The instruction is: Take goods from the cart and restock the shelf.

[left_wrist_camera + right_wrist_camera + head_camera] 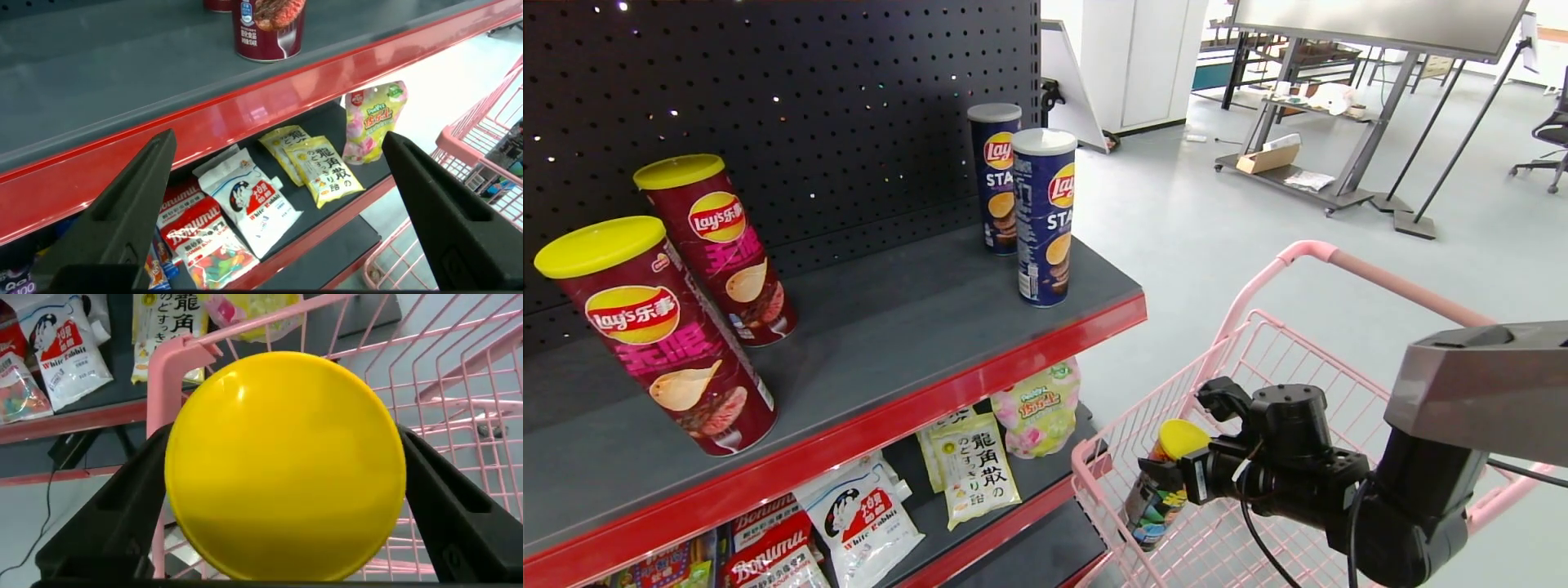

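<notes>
The step in hand is the pick from the cart. The right tool is down inside the pink basket near its corner next to the shelf, its fingers open around the sides of a yellow-lidded can. In the right wrist view the black fingers sit on either side of the lid. The can leans a little, and whether its base is off the basket floor cannot be told.

The left tool hangs by the shelf's red edge, spread wide with nothing between its fingers.

The top board carries two red cans at the robot's left and two blue cans toward the cart, with bare grey board between them.

Next, I judge, the can must go straight up until it clears the basket's rim, then across to that bare stretch, and come down upright without knocking the blue cans, which it must pass
</notes>
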